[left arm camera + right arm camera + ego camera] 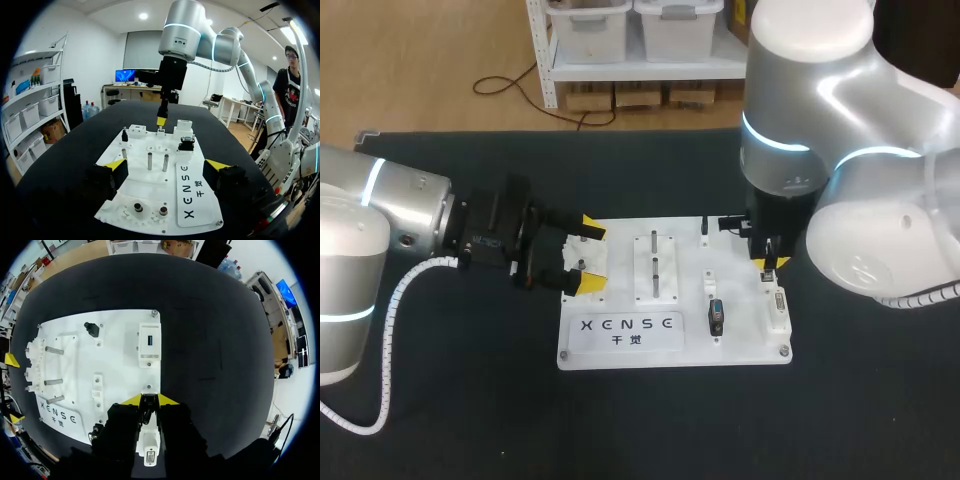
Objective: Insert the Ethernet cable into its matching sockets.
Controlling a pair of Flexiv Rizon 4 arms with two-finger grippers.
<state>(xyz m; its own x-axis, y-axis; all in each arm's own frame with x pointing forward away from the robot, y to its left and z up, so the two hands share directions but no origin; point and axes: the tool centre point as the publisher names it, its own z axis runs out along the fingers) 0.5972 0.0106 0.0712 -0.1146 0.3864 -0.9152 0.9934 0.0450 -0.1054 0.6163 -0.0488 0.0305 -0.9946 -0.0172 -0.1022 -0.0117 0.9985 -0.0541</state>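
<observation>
The white socket board (620, 345) lies in the middle of the dark table. My right gripper (770, 266) points straight down over the board's right edge, just behind a white socket block (777, 312). In the right wrist view its yellow tips (146, 399) stand close together on a small dark plug (146, 411), with the white block (150, 442) under them. A white block with a blue slot (150, 340) lies ahead. My left gripper (588, 257) is open over the board's left end, both its tips (116, 164) above the board (150, 195), holding nothing.
Upright metal posts (654, 262) stand mid-board. A black plug (717, 318) sits in a small white socket to the left of the right gripper. A black knob (705, 236) stands at the board's far edge. Bare dark tabletop (470, 420) surrounds the board.
</observation>
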